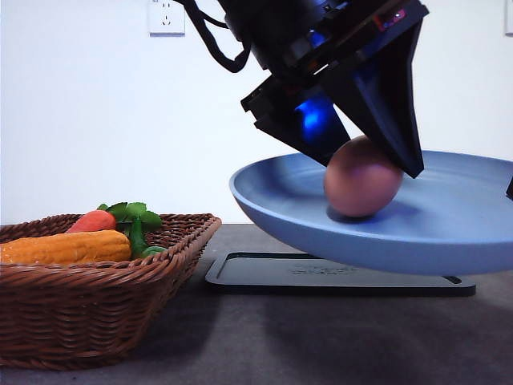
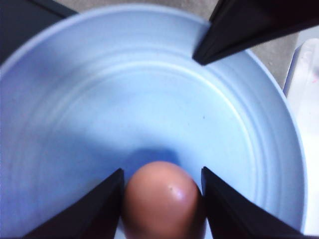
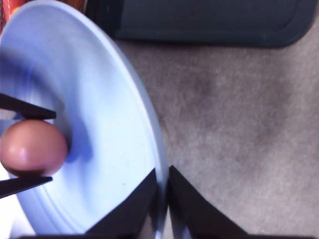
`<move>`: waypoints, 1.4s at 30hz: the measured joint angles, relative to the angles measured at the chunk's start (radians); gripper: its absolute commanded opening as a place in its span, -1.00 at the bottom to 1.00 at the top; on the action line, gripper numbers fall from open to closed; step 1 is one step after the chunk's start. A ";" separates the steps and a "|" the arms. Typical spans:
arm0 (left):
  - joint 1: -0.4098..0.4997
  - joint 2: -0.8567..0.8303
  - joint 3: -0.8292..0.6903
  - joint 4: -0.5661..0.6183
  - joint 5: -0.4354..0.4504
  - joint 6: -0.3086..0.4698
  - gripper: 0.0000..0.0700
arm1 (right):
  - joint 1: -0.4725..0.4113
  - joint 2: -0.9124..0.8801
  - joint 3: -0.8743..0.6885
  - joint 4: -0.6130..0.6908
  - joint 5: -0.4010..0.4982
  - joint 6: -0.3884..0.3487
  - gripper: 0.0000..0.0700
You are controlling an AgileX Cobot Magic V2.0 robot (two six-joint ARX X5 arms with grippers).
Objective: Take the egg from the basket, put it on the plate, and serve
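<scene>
The left gripper has its fingers closed around the egg, just right of frame centre in the front view, with the egg low in the plate; whether it already rests on the surface is hard to tell. At the lower middle of the right wrist view, the right gripper pinches the plate's rim, holding it raised in front of the black tray. To finish well, I would open the left fingers slowly and keep the plate level, so the egg does not roll. The basket sits lower left.

Left gripper clasps the egg; right gripper pinches the plate rim
</scene>
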 measured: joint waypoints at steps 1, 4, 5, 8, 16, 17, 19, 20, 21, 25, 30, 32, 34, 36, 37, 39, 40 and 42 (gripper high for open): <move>0.000 0.000 0.000 -0.001 0.000 0.002 0.01 | 0.000 0.000 0.000 -0.002 -0.001 0.000 -1.00; 0.000 0.000 0.000 -0.002 -0.001 0.003 0.02 | 0.000 0.001 0.000 -0.005 -0.005 0.001 -1.00; 0.000 0.000 0.000 -0.004 -0.003 0.002 0.02 | 0.000 0.006 0.000 -0.006 -0.008 0.004 -1.00; 0.002 -0.013 0.000 -0.011 -0.004 -0.002 0.01 | 0.000 0.032 0.000 -0.006 -0.024 0.014 -1.00; 0.031 -0.231 0.000 -0.080 -0.027 -0.021 -0.03 | -0.038 0.165 0.001 0.069 -0.044 0.019 -1.00; 0.036 -0.262 0.000 -0.098 -0.040 -0.021 -0.04 | -0.050 0.191 0.007 0.079 -0.045 0.019 -1.00; 0.047 -0.326 0.000 -0.134 -0.071 -0.021 -0.04 | -0.073 0.251 0.031 0.105 -0.043 0.019 -1.00; 0.051 -0.357 0.000 -0.147 -0.087 -0.021 -0.04 | -0.082 0.282 0.050 0.119 -0.042 0.019 -1.00; 0.054 -0.389 0.000 -0.158 -0.102 -0.022 -0.04 | -0.089 0.313 0.071 0.134 -0.042 0.019 -1.00; 0.059 -0.526 0.000 -0.190 -0.158 -0.023 -0.04 | -0.105 0.449 0.176 0.186 -0.043 0.019 -1.00; 0.060 -0.664 0.000 -0.236 -0.247 -0.023 -0.04 | -0.105 0.635 0.317 0.197 -0.044 0.020 -1.00; 0.060 -0.707 0.000 -0.249 -0.277 -0.024 -0.04 | -0.105 0.706 0.375 0.212 -0.043 0.020 -1.00; 0.060 -0.747 0.000 -0.263 -0.289 -0.024 -0.04 | -0.105 0.773 0.432 0.221 -0.043 0.020 -1.00; 0.060 -0.782 0.000 -0.274 -0.301 -0.025 -0.04 | -0.105 0.835 0.487 0.222 -0.043 0.022 -1.00; 0.060 -0.795 0.000 -0.278 -0.307 -0.027 -0.04 | -0.105 0.861 0.509 0.221 -0.043 0.023 -1.00; 0.060 -0.815 0.000 -0.281 -0.312 -0.032 -0.04 | -0.105 0.907 0.546 0.221 -0.043 0.024 -1.00; 0.060 -0.825 0.000 -0.282 -0.314 -0.034 -0.04 | -0.105 0.925 0.559 0.221 -0.043 0.025 -1.00; 0.060 -0.837 0.000 -0.282 -0.315 -0.037 -0.04 | -0.105 0.953 0.578 0.219 -0.043 0.026 -1.00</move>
